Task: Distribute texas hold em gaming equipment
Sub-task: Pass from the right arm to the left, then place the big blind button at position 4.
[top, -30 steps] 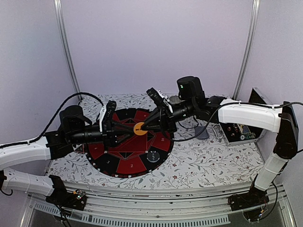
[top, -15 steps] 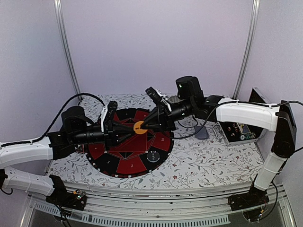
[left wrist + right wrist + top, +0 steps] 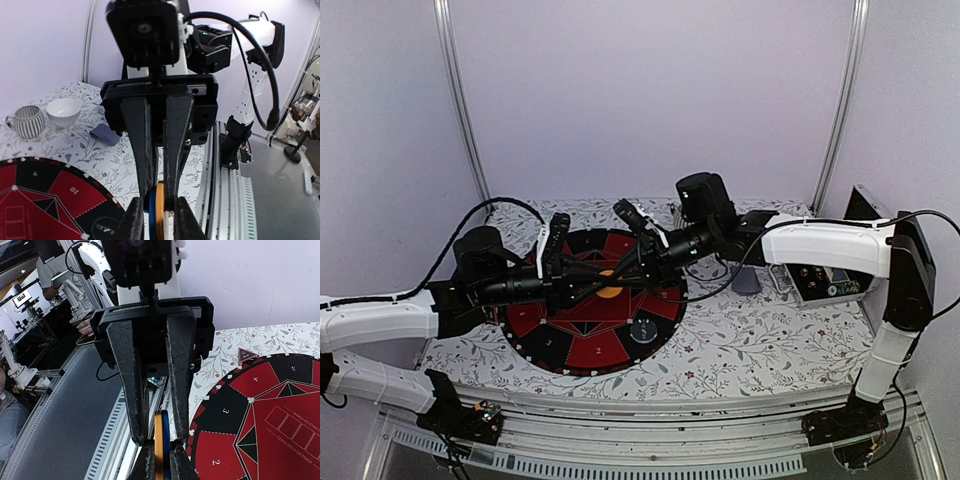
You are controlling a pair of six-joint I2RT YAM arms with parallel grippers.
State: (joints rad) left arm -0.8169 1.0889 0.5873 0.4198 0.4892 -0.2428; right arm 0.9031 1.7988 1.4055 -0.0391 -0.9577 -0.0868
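We see the small stack of orange and blue round poker chips held edge-on between both arms, the left gripper still closing around it and the right gripper clamped on it from the opposite side above the round red-and-black mat; neither is nearer.

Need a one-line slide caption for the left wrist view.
Left gripper closes around an orange-and-blue poker chip stack pinched by the opposing right gripper above the round red-and-black mat.
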